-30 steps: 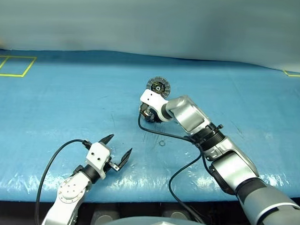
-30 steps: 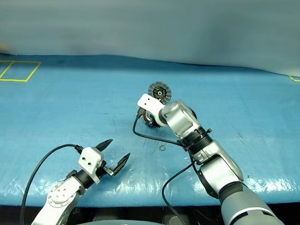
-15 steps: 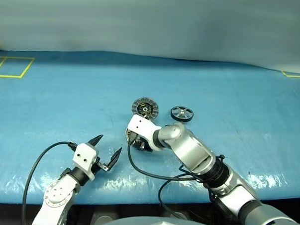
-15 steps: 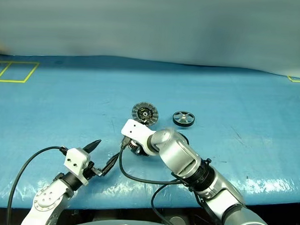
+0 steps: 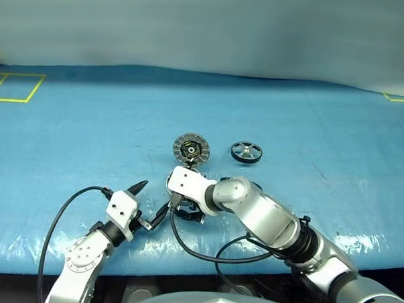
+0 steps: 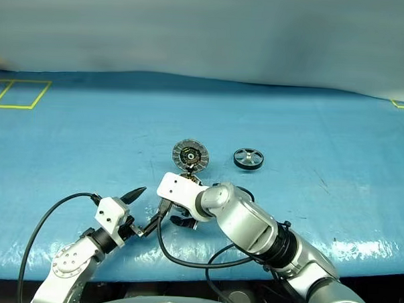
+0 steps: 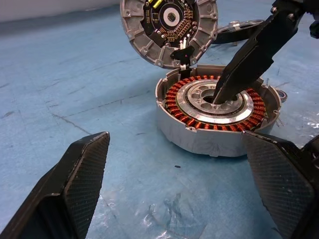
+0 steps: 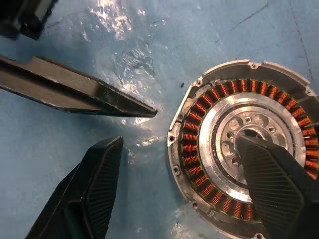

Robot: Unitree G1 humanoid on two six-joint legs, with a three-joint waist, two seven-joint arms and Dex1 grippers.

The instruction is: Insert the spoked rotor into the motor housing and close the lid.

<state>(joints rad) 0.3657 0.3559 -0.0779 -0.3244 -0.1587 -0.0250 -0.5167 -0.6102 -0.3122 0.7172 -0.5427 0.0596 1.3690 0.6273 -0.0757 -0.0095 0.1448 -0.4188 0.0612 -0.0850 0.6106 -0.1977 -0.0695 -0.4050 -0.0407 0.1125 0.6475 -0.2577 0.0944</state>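
The motor housing (image 7: 217, 114) lies open on the blue sheet, its copper windings and metal hub showing. Its lid (image 5: 191, 150) stands upright on the hinge at the far side, ribbed face towards me. The spoked rotor (image 5: 245, 152) lies flat to the right of the lid, apart from both grippers. My right gripper (image 8: 180, 144) is open and straddles the housing's near wall: one finger (image 7: 249, 64) rests on the hub, the other stands outside the rim with a gap. My left gripper (image 5: 151, 201) is open just left of the housing, holding nothing.
A small metal ring (image 7: 282, 94) lies beside the housing. A yellow taped square (image 5: 17, 86) marks the far left of the blue sheet (image 5: 89, 133). The table's front edge (image 5: 23, 251) runs close behind both grippers. Black cables trail from both wrists.
The right gripper has drawn the housing and its raised lid towards me, uncovering the rotor behind. In the last half second its fingers spread wider. The left gripper has stayed put.
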